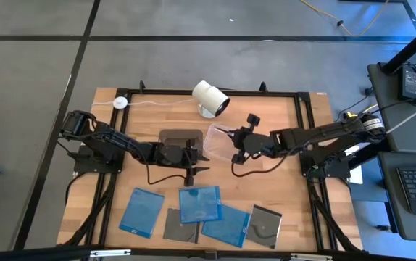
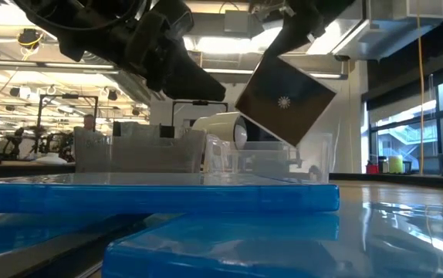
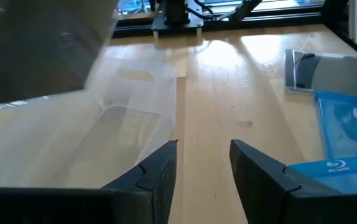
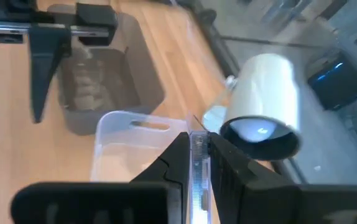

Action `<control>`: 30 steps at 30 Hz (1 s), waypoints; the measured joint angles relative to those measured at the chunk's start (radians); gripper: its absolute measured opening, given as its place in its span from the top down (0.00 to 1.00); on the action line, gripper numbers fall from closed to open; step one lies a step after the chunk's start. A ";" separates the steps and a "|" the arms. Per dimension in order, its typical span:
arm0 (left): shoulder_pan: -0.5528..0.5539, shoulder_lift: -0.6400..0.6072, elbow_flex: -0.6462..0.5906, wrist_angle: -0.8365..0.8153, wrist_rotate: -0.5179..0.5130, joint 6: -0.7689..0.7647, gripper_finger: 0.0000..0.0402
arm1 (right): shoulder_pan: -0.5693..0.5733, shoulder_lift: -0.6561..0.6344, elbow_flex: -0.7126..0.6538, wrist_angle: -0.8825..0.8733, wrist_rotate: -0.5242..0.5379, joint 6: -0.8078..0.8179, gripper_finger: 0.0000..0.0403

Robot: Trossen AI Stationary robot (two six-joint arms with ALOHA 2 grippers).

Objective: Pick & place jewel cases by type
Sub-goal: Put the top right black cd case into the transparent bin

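Note:
Five jewel cases lie flat along the table's near edge: blue ones [image 1: 141,212], [image 1: 199,203], [image 1: 226,225] and dark ones [image 1: 181,225], [image 1: 264,226]. My right gripper [image 1: 232,142] is shut on another dark jewel case [image 2: 285,100] and hovers over the clear tub [image 1: 219,141]. My left gripper [image 1: 193,165] is open, touches nothing, and hangs just near of the dark tub [image 1: 179,138]. In the left wrist view its fingers [image 3: 203,165] point across bare wood, with a blue case [image 3: 328,171] beside them. My right gripper pinches the dark jewel case by its upper edge [image 4: 198,163] between the two fingers, coming from the table's right and slanting down. The case is lifted clear and hangs tilted below the fingers, one corner [image 2: 295,143] lowest, above the clear tub [image 4: 135,146].
A white cylindrical lamp [image 1: 210,98] stands at the far edge behind the tubs, its cable running left to a white puck [image 1: 121,102]. Black rails frame the wooden table [image 1: 288,188]. Bare wood lies between the tubs and the row of cases.

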 joint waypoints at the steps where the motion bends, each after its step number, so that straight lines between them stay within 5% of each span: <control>1: 0.000 0.000 0.000 0.000 0.000 0.000 0.63 | 0.001 0.000 0.000 0.011 0.018 -0.023 0.88; 9: 0.000 0.000 0.000 -0.001 -0.146 -0.065 0.64 | 0.004 0.017 0.010 0.013 -0.017 0.001 0.88; 18: 0.022 0.000 0.004 0.016 -0.343 0.186 0.64 | 0.043 0.023 0.009 0.016 -0.066 -0.029 0.88; 30: 0.093 0.001 0.077 0.010 -0.180 0.278 0.64 | 0.064 0.029 0.009 0.013 -0.092 -0.057 0.88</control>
